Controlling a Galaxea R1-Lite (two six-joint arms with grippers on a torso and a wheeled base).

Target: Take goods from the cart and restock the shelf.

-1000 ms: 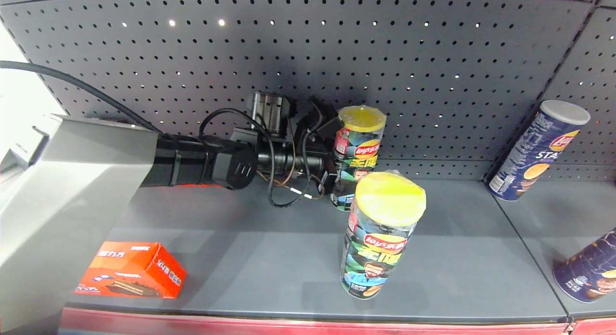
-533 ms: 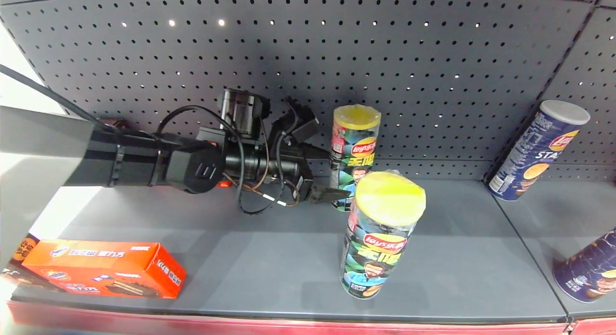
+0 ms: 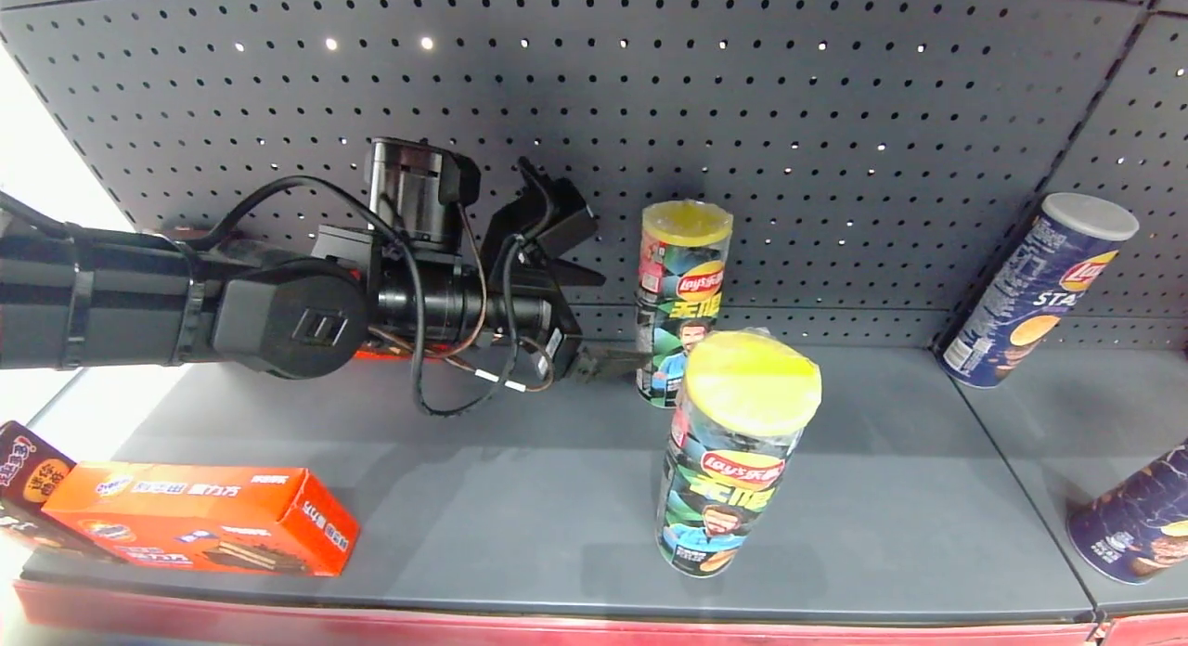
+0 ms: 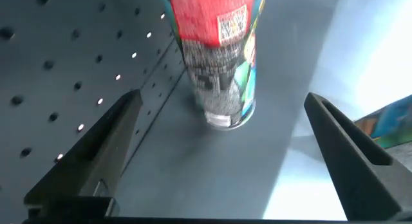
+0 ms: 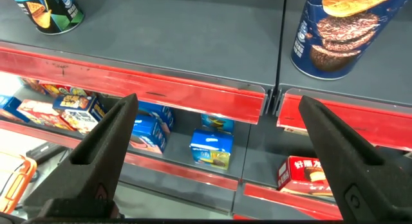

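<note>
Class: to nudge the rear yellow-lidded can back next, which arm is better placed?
Left, probably. The left tool is open at shelf level beside the rear can; the right tool is open out in front of the shelf's red edge.

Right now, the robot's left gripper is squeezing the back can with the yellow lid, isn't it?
No. The left gripper is open, not squeezing. The back can with the yellow lid stands free on the shelf, just ahead of the gripper, as the left wrist view shows.

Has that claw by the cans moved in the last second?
Yes. The left gripper has drawn back leftward, off the rear can, judged against the unmoved front can.
</note>
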